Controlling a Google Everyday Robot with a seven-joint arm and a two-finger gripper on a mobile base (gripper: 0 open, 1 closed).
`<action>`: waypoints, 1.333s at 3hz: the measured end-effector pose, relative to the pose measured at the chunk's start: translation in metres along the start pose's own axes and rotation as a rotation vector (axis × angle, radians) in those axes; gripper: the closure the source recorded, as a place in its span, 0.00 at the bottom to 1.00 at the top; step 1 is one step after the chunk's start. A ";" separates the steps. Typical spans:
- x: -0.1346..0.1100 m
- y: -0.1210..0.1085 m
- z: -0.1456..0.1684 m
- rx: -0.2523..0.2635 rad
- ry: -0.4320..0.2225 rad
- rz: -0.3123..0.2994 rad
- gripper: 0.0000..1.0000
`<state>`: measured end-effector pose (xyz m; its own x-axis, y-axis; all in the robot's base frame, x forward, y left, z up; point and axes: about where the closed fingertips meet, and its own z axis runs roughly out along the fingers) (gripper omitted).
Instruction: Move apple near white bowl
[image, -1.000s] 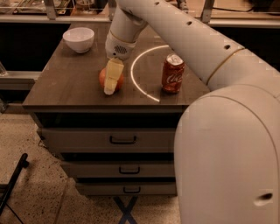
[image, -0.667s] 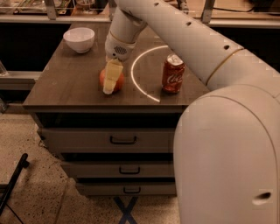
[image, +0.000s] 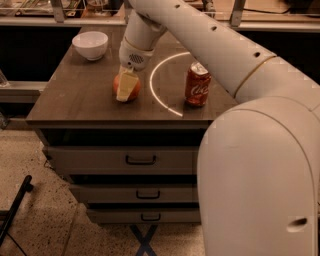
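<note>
In the camera view, the white arm's gripper (image: 126, 88) is hanging right at the round orange-red apple (image: 136, 92), covering its front, probably to take hold of it. The gripper is closing on the apple. The apple is sitting mid-top on the dark wooden drawer cabinet (image: 75, 97). The small glossy white bowl (image: 90, 44) is sitting at the far-left corner, well apart, while a red soda can (image: 197, 84) is standing off to the right.

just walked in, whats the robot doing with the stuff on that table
The robot's arm reaches down over the dark table, with its gripper right at the apple near the middle. The apple is well apart from the white bowl, which sits at the far left corner. A red Coca-Cola can stands off to the right.
</note>
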<state>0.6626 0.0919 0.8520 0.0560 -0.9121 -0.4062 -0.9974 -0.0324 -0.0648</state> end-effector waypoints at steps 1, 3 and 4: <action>-0.007 -0.017 -0.015 0.031 -0.021 -0.006 0.93; -0.005 -0.096 -0.074 0.206 -0.034 0.125 1.00; -0.002 -0.132 -0.102 0.351 -0.118 0.272 1.00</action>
<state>0.7897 0.0560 0.9538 -0.1807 -0.8149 -0.5507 -0.9018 0.3607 -0.2378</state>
